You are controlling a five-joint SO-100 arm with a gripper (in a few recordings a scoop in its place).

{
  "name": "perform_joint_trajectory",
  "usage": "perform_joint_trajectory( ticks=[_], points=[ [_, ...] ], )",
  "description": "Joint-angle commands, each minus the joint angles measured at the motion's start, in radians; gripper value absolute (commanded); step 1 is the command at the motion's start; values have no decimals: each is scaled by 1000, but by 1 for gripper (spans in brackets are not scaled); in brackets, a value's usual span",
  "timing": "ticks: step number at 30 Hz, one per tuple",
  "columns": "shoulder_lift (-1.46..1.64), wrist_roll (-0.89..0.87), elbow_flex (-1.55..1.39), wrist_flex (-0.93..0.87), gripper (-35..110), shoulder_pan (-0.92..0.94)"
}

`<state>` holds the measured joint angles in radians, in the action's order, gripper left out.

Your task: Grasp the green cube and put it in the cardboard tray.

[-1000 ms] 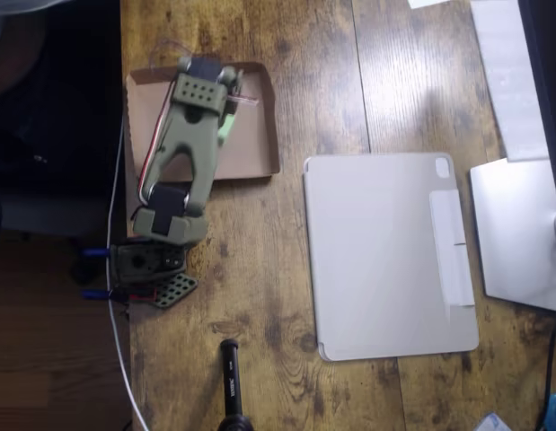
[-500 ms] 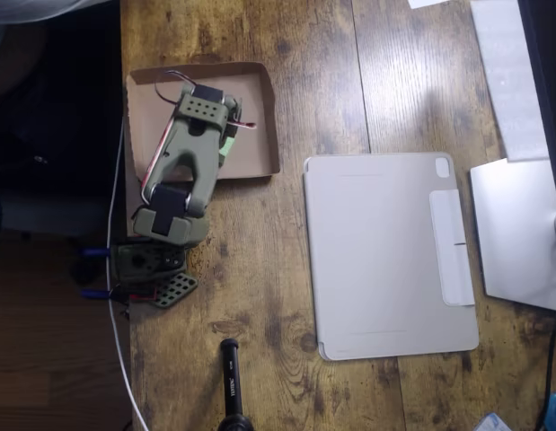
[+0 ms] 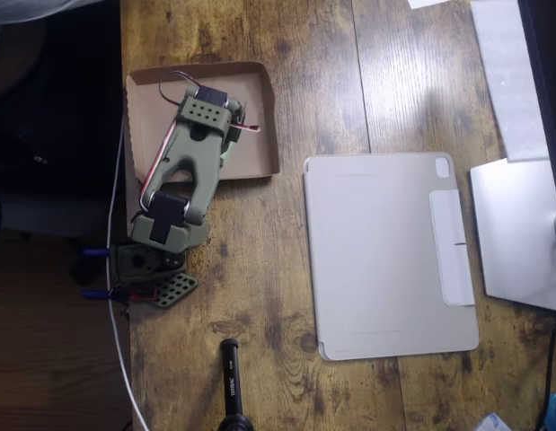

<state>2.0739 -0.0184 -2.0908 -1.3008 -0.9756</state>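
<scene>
We're looking straight down on the rustic brown wooden plank worktop [image 3: 286, 54]. On its right half lies the flat pale grey tablet in its folio cover [image 3: 390, 256], well apart from the action. Up at the left edge sits the shallow brown cardboard tray with low walls [image 3: 260, 108], and the olive-green robot arm [image 3: 183, 175] reaches over it from below. We see its tool [image 3: 225, 144] hanging over the tray's floor, but whether the fingers are apart or together we cannot tell; the arm hides them. A sliver of the small pale mint-green cube [image 3: 226, 151] peeks out beside the arm, inside the tray.
</scene>
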Motion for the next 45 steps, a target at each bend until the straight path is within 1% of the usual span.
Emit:
perform_joint_trajectory(
  ticks=[1,7,10,14,17,18,21,25,29,32,34,36,38,40,42,45],
  points=[
    [54,17,46,-41,31,26],
    [52,169,173,-106,31,221],
    [40,213,267,-155,31,339],
    [67,221,299,-196,19,512],
    [117,192,255,-236,3,670],
    [129,183,236,-255,0,726],
    [143,152,138,-264,0,853],
    [97,115,25,-233,0,896],
    [52,32,29,-225,0,994],
    [8,35,34,-224,0,1015],
    [-48,54,78,-258,0,1029],
    [-133,100,164,-353,0,1048],
    [-235,135,222,-405,0,1055],
    [-345,84,264,-431,0,1049],
    [-459,83,318,-480,0,1015],
    [-454,69,270,-465,0,973]
  ],
)
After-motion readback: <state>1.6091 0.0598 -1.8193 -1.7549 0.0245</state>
